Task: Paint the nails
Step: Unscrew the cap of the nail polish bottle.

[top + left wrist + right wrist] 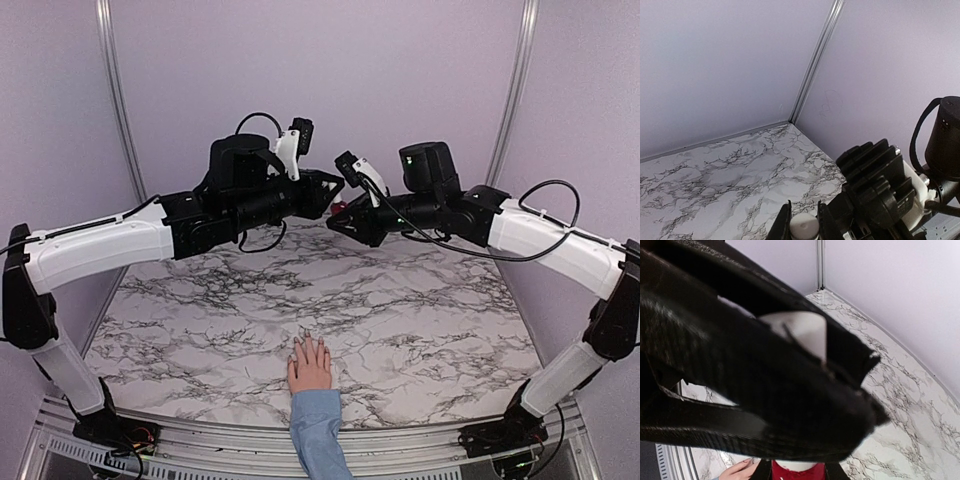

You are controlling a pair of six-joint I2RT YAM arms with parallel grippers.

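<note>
The nails (pixel 309 344), likely hard and slick, sit on a pale hand (pixel 310 366) lying flat at the near middle of the table (pixel 200 300). They need a light brush touch, not gripping. Their colour is too small to tell. Farther back, the left gripper (pixel 333 192) pinches the white cap (pixel 804 228) and the right gripper (pixel 338 222) pinches the red bottle (pixel 339 208).

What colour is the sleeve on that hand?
The sleeve is light blue, clearest in the top external view.

l arm (pixel 100 245) & r arm (pixel 545 235) raised, tips meeting (jaws clamped)
</note>
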